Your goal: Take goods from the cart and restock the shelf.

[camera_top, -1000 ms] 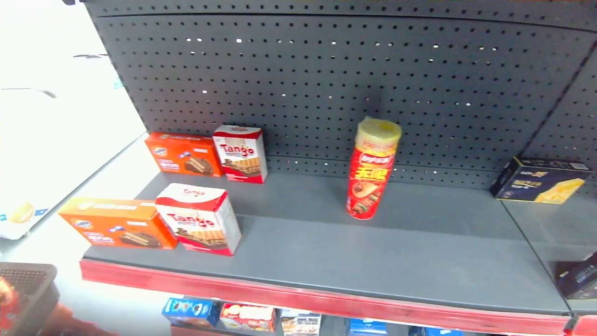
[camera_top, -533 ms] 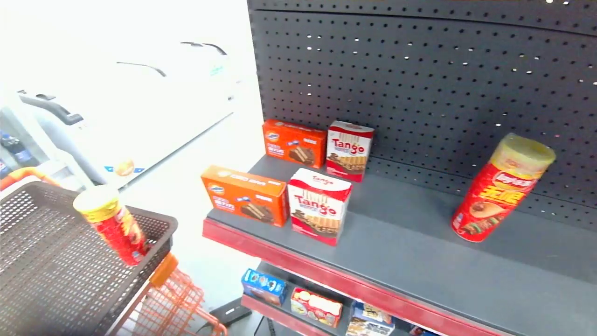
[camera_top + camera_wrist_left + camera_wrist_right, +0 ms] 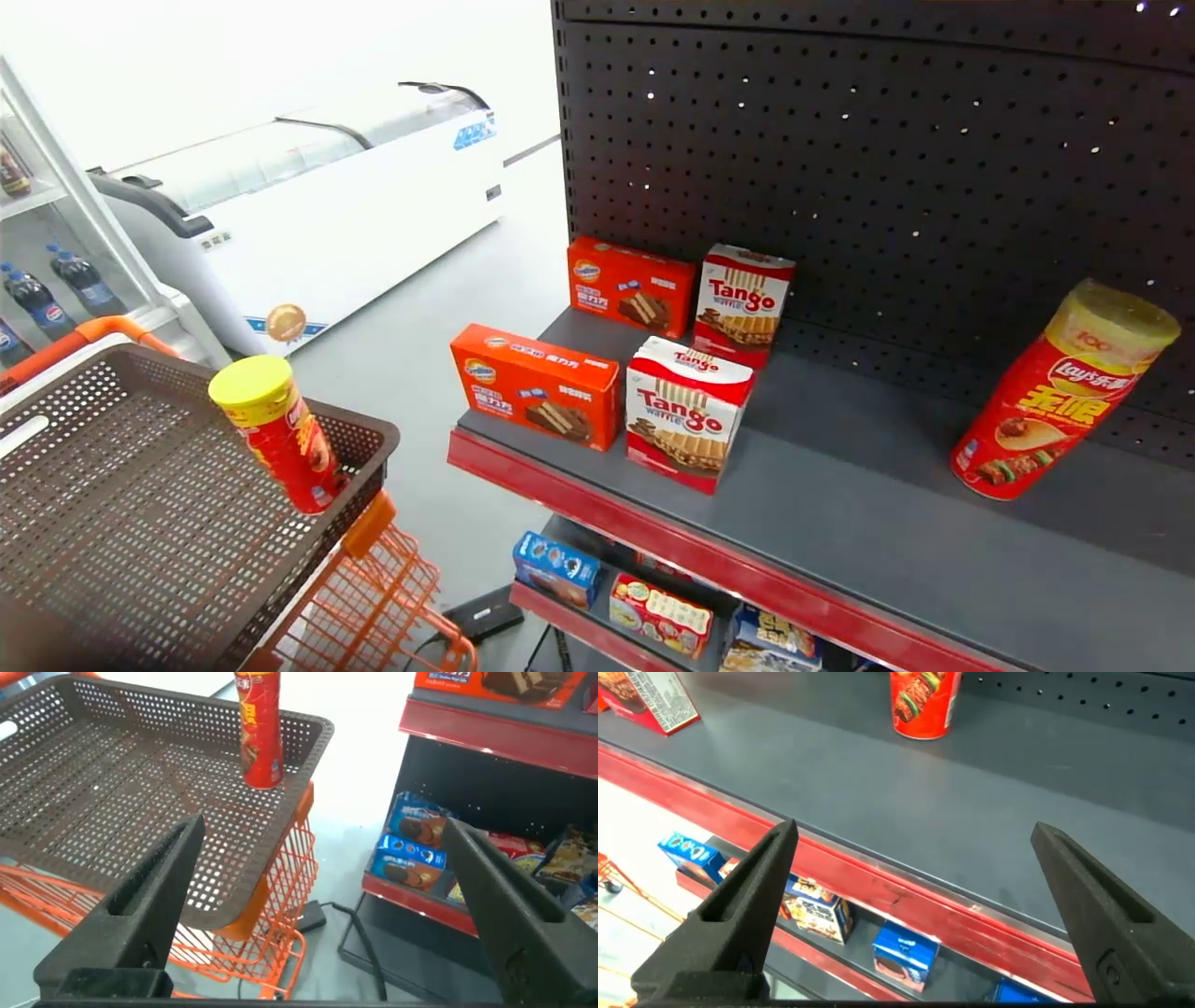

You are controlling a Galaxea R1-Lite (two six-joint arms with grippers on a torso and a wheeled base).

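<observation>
**Clerk:** Stock awaiting shelving, how is it entered?

**Checker:** One chip can, red with a yellow lid, is recorded upright in the cart basket. It is set against the basket's right rim, the side toward the shelf.

**Clerk:** And the shelf?

**Checker:** It is listed at right, grey with a red front edge. A second chip can is stood toward its right, close to the pegboard back. At the left end, a near orange box and a far orange box are logged. A near wafer box and a far wafer box are placed just right of them. Small packs are noted on the lower shelf.

**Clerk:** Grippers?

**Checker:** The left gripper is found spread wide, with nothing held, above the basket's shelf-side rim. The right gripper is likewise spread wide and empty, over the shelf's near part, with the second chip can beyond it.

**Clerk:** Surroundings?

**Checker:** A white chest freezer is entered at far left.
</observation>
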